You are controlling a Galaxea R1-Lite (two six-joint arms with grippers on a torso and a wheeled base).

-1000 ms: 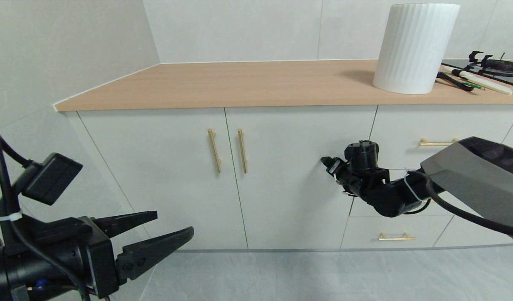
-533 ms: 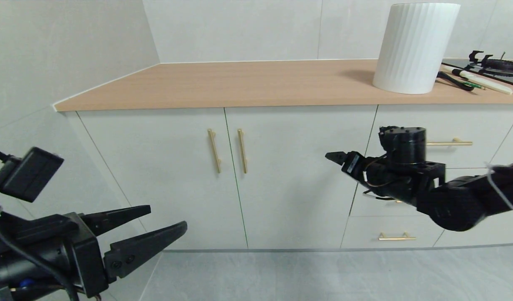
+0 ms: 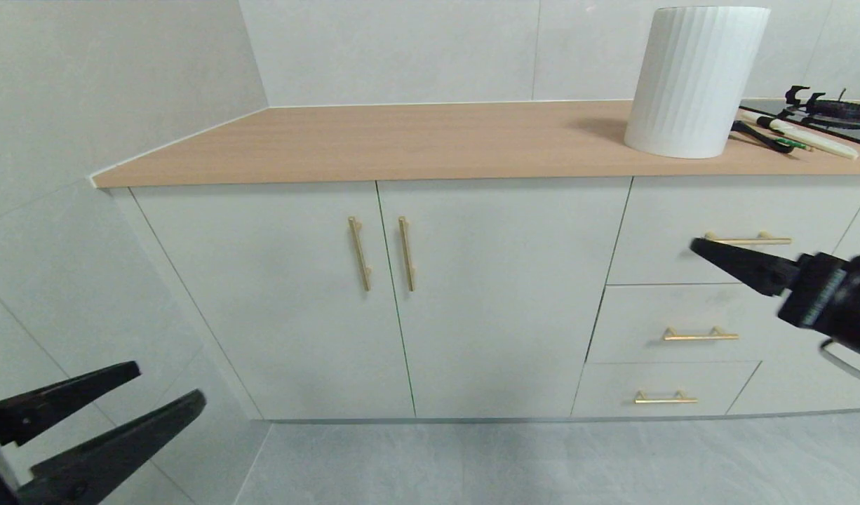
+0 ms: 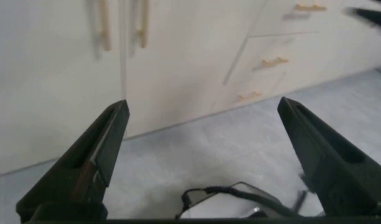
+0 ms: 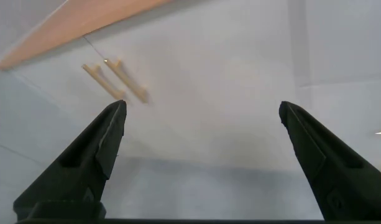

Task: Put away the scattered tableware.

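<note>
— How do our jaws stand?
— Left gripper (image 3: 170,382) lower left, right gripper (image 5: 202,109) at the right edge, both spread wide
— And the utensils (image 3: 812,138)?
— Upper right on the countertop (image 3: 402,140), well apart from either gripper

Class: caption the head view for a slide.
Left gripper and right gripper open before closed cabinet; ribbed canister on countertop.

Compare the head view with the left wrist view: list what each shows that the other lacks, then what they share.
Head view: the wooden countertop, the white ribbed container, the utensils beside it and the stove grate. Left wrist view: a looped cable beneath the left gripper. Shared: the open left gripper, the paired door handles, the drawer handles and the grey floor.
</note>
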